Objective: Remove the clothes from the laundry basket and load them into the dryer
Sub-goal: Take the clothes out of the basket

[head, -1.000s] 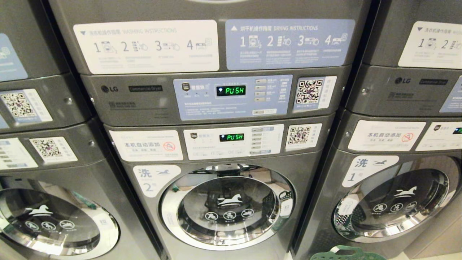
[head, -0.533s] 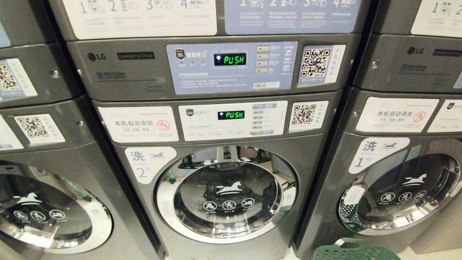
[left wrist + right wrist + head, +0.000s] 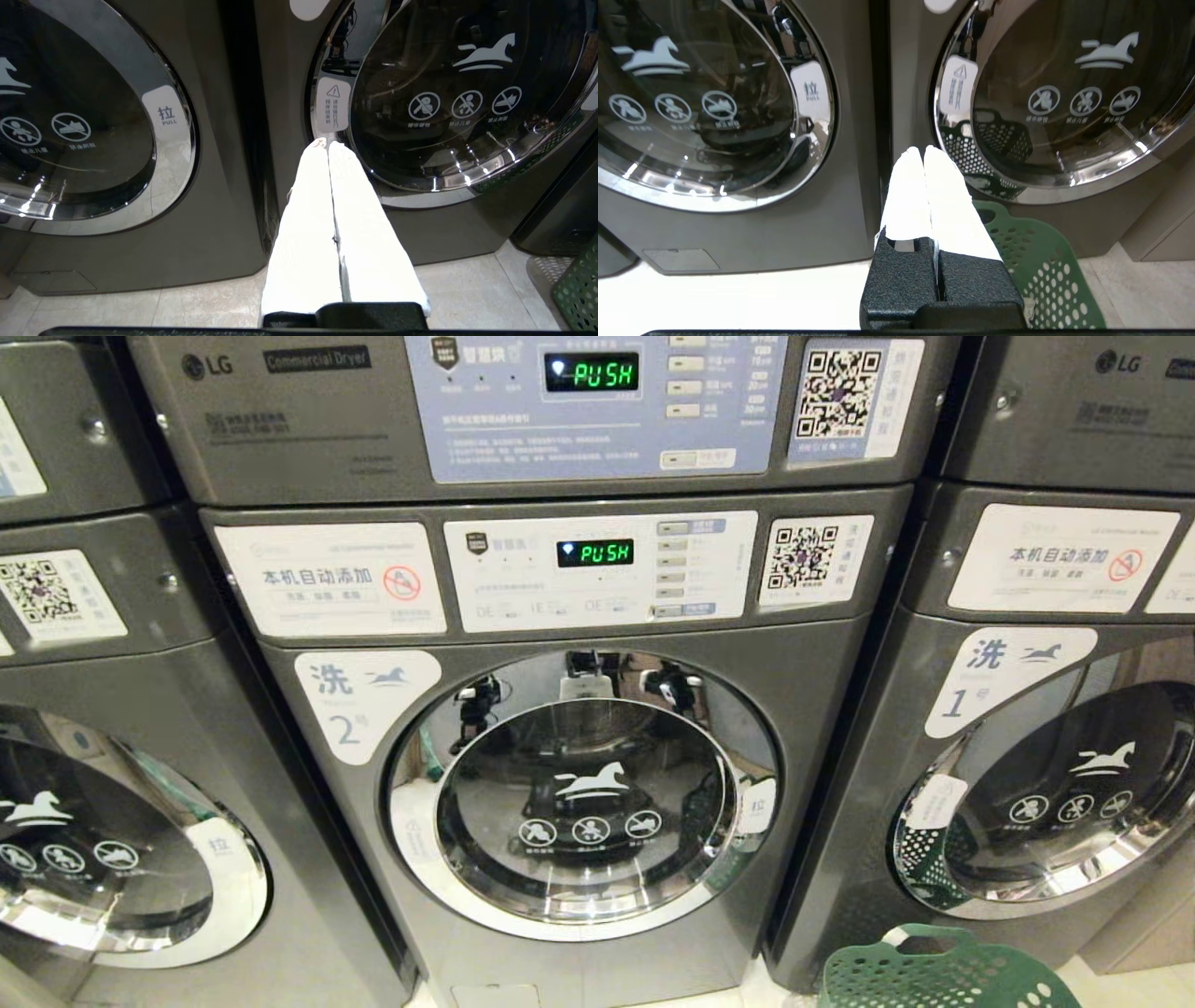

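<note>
Facing round glass door (image 3: pixel 583 793) w/ chrome rim; green perforated basket (image 3: pixel 943 975) nearby.

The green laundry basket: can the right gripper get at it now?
Not yet. The right gripper, shut and empty, points level at the gap between the washer doors, with the green laundry basket down on the floor to its right, and it must open first.

You're facing a wall of stacked grey LG machines (image 3: pixel 579 728), three columns side by side, round glass doors (image 3: pixel 583 793) shut and green PUSH displays (image 3: pixel 595 553) glowing. Pale tiled floor (image 3: pixel 467 294) underneath. Instruction stickers and QR codes (image 3: pixel 803 557) plastered over the panels.
</note>
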Controlling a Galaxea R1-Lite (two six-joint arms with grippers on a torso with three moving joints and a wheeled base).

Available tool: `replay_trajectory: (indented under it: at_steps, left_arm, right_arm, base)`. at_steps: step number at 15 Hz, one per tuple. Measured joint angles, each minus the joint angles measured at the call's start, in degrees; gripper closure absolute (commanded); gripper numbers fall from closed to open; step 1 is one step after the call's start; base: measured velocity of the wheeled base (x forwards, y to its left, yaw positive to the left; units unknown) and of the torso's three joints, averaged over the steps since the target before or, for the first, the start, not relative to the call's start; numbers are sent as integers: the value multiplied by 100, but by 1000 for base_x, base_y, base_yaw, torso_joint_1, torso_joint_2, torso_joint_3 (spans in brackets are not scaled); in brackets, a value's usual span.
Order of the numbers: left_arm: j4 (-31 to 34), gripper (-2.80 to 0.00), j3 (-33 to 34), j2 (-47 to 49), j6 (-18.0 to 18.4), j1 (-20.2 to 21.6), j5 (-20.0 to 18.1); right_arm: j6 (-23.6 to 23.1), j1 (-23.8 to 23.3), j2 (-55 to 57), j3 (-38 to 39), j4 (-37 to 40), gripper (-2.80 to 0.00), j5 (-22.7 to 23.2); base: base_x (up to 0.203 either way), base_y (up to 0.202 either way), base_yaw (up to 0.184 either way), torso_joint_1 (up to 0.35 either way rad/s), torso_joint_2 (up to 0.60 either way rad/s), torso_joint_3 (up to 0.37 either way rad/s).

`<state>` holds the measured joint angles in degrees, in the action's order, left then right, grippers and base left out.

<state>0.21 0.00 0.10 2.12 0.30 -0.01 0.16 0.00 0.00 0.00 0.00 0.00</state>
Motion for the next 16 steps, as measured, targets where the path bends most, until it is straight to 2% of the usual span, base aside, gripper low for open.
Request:
replay_trajectory:
  at_steps: [5,16]
  left_arm:
    - [-2,0,0,0,-76,2,6]
    - [-2,0,0,0,-91,2,8]
  right_arm:
    - [0,0,0,0,0,0,0]
    - [2,0,0,0,0,0,0]
  base:
    - [0,0,0,-37,118,44]
    - [0,0,0,1,6,-186]
